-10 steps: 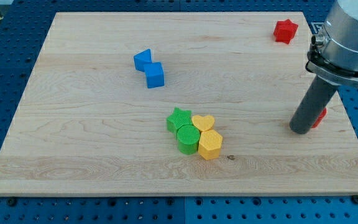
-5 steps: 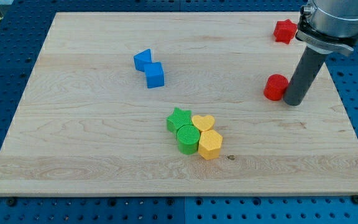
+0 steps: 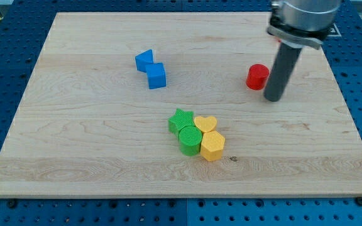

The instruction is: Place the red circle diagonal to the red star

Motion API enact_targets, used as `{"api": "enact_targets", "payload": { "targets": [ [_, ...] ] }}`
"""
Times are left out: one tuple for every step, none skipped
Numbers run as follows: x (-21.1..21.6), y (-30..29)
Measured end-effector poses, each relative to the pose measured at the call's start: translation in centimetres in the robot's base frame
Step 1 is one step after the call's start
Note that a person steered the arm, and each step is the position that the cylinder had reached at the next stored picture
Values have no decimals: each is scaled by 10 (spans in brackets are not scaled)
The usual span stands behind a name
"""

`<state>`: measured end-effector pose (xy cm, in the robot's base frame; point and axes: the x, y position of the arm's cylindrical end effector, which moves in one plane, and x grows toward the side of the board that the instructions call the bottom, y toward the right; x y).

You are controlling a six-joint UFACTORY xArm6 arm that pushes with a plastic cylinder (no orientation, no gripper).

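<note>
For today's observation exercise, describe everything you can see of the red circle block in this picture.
The red circle is a short, upright cylinder of uniform bright red, apparently painted wood or plastic, with a flat round top. It rests on the pale wooden board in its upper right part, apart from every other block. My tip stands just to its right and slightly lower in the view, the rod right beside it; whether they actually touch cannot be told.
</note>
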<state>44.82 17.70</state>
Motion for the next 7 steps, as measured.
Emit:
{"api": "enact_targets", "payload": {
  "targets": [
    [-15,11],
    [-55,-6],
    [-59,-71],
    [-62,-106],
    [-63,-51],
    [-36,-32],
    [-35,-72]
  ]
}}
